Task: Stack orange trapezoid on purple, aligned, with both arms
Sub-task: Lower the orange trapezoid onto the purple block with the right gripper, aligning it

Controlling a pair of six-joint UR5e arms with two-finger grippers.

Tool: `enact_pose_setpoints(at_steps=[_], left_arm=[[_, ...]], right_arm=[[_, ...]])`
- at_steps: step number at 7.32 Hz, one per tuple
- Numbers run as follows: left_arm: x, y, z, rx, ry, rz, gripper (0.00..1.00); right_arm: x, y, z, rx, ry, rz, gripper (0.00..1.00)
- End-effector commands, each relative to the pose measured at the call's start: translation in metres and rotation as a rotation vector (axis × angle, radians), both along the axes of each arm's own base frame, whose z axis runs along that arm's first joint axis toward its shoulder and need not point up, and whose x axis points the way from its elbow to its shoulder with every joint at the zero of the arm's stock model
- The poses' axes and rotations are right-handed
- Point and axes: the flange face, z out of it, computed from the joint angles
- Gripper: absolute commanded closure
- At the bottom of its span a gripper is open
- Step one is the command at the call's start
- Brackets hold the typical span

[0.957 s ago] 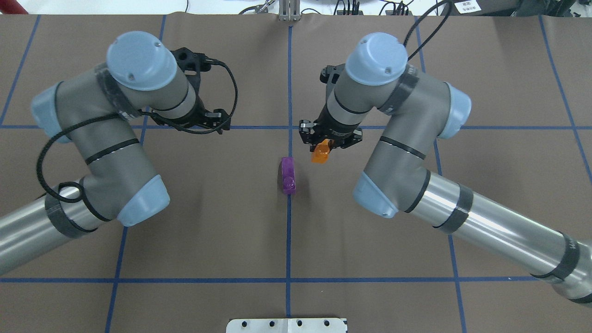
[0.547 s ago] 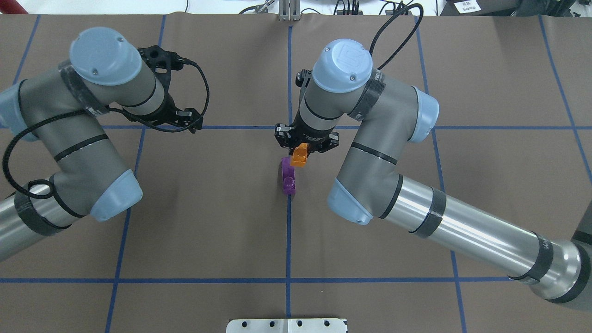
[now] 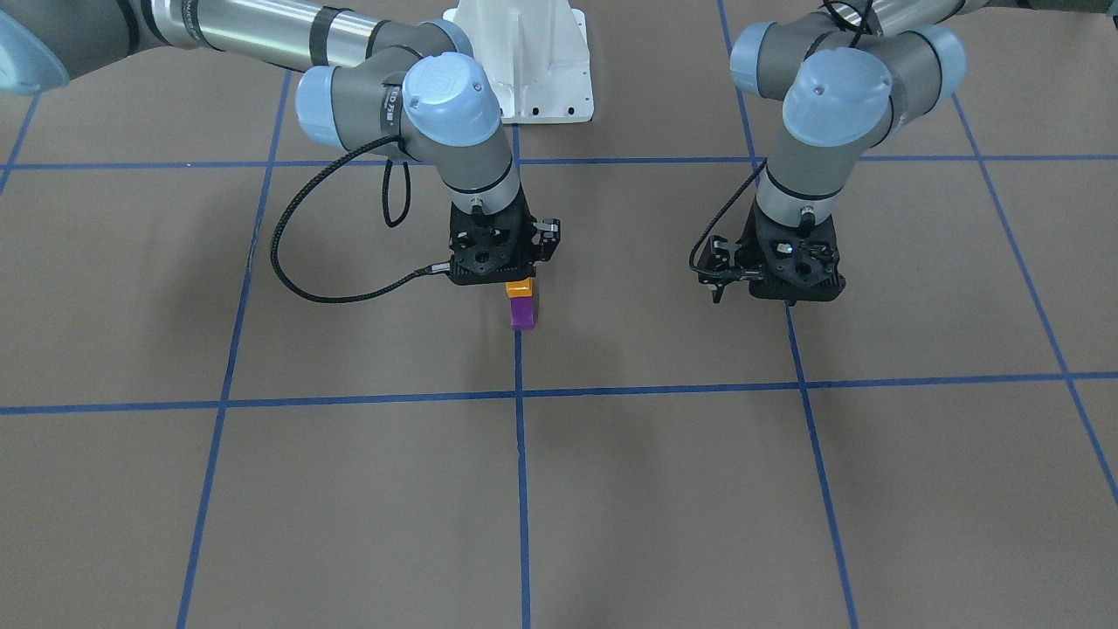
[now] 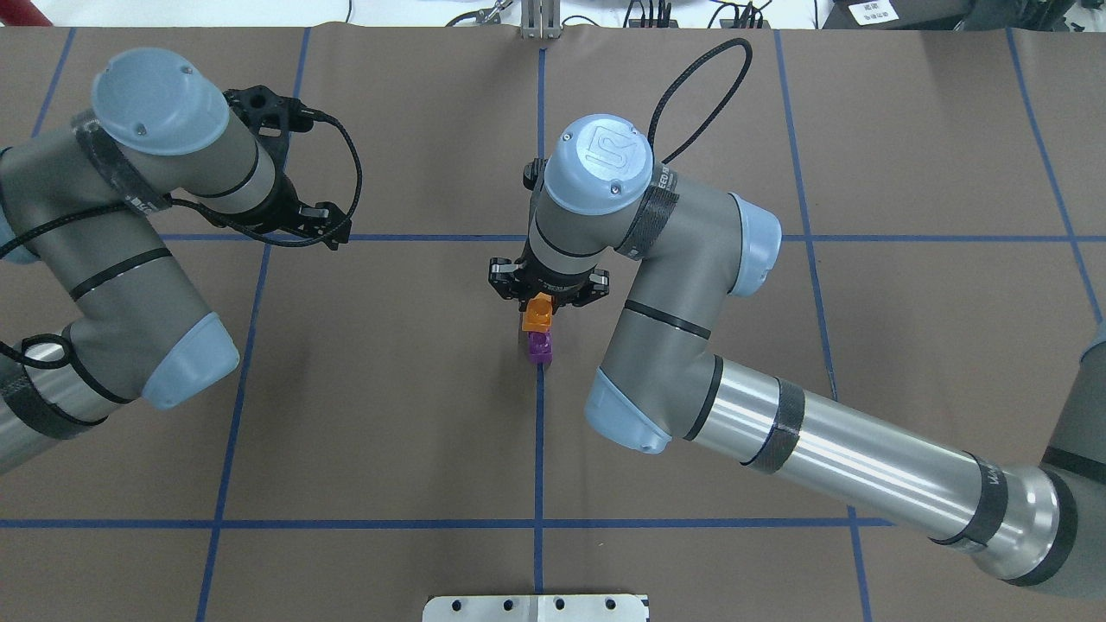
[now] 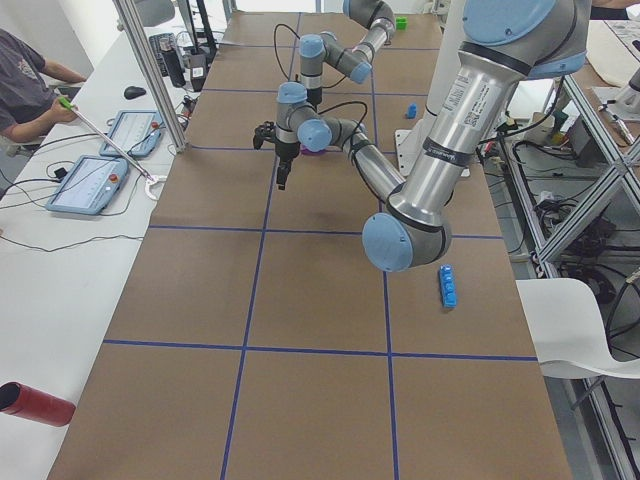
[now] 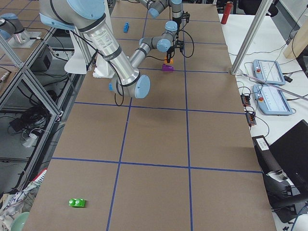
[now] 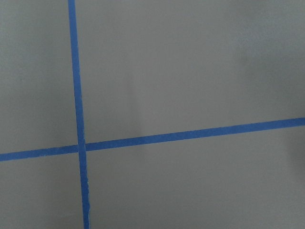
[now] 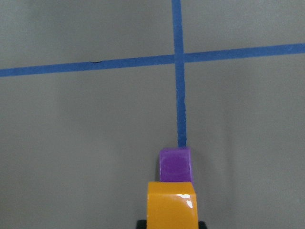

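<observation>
I have the right pincer [image 4: 539, 304] pinching the orange [image 4: 537, 316] from above, jaws pressed on its sides. The block hangs over the purple [image 4: 540, 348], which sits on the surface [image 4: 389, 432] about midway between the robot's edge and the operators' edge, right on the tape line [image 4: 539, 449] that runs between those 2 edges.

From overhead, the orange covers the purple's far end, while the end toward the robot's edge shows with its stud bare. The front view puts the orange [image 3: 520, 287] directly above the purple [image 3: 524, 314]. I cannot tell whether they are touching or a hair apart.

The left pincer [image 3: 790, 293] hovers well off toward the surface's left end. Its wrist camera sees only bare surface and tape. Its jaws are spread.

I judge this to be the placing step: the orange is carried in, not yet seated. The next move calls for a small shift toward the robot's edge until the 2 outlines match. I would then check that the sloped sides face the same way and press straight down onto the stud. The purple is loose, so a skewed push could slide or tip it. Bringing the left pincer in to brace it would suit the 2-arm task.
</observation>
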Motion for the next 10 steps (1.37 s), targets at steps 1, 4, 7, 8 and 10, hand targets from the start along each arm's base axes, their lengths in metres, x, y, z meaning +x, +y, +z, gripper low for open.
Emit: enact_pose_setpoints(at_steps=[1,4,7,8,10], left_arm=[[0.0,0.0,0.001,-0.002,-0.001,-0.002,0.0],[0.0,-0.001,0.002,-0.004,-0.002,-0.003,0.0],[0.002,0.0,0.003,-0.007,-0.003,-0.002,0.0],[0.002,0.0,0.003,-0.007,-0.003,-0.002,0.0],[0.002,0.0,0.002,-0.006,-0.002,-0.002,0.0]], right_arm=[[0.002,0.0,0.007,0.008,0.009,-0.008,1.0],[0.002,0.002,0.008,0.054,0.041,-0.058,1.0],[-0.005,0.011,0.006,0.097,0.04,-0.1,1.0],[-0.008,0.014,0.006,0.098,0.041,-0.104,1.0],[-0.013,0.019,0.007,0.102,0.045,-0.109,1.0]])
